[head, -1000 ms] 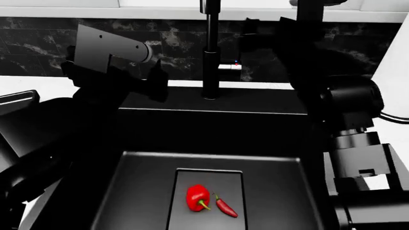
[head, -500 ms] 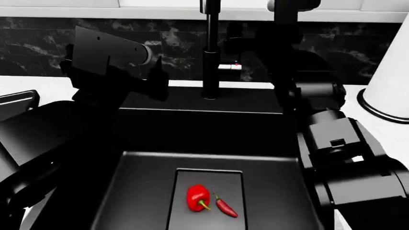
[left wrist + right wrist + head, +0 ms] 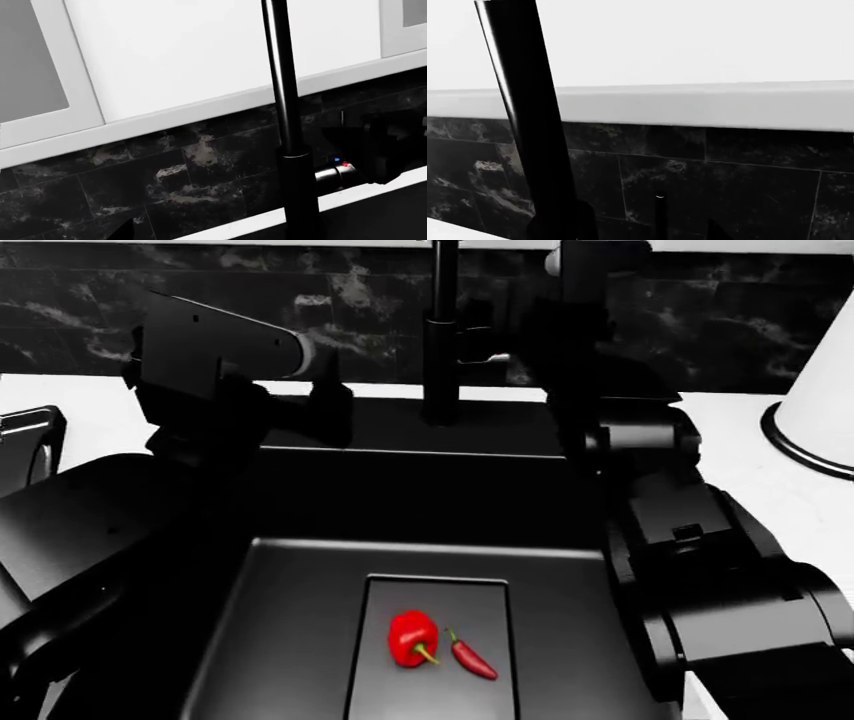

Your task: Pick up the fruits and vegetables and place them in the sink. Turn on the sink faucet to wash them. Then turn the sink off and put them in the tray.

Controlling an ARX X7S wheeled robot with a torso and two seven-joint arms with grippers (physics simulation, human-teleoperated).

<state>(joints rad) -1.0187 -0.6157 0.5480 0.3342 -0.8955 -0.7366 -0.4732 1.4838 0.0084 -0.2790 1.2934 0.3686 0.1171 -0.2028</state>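
1. on the drain plate in the middle of the sink (image 3: 287, 620) lie the bell pepper (image 3: 411, 637) and, just beside it, the chili (image 3: 471, 657); they are near each other, whether touching i cannot tell.
2. the pepper looks glossy and rounded, so i judge it light, fairly firm and apt to slip; a grip across its widest part would suit better than the thin green stem.
3. the chili is slim and lies flat on the plate; i would judge it very light and easy to miss, best pinched across its middle from above.
4. the faucet (image 3: 442, 330) is a stiff upright column behind the basin; its lever block (image 3: 339, 171), marked with red and blue dots, juts to the side and is the part to push.
5. the right gripper (image 3: 514, 335) sits close beside that lever, dark against dark; how far its jaws stand apart, or whether they touch the lever, i cannot tell.
6. the left gripper (image 3: 327, 405) hangs above the sink's back edge, apparently holding nothing; its jaw opening is also unclear.
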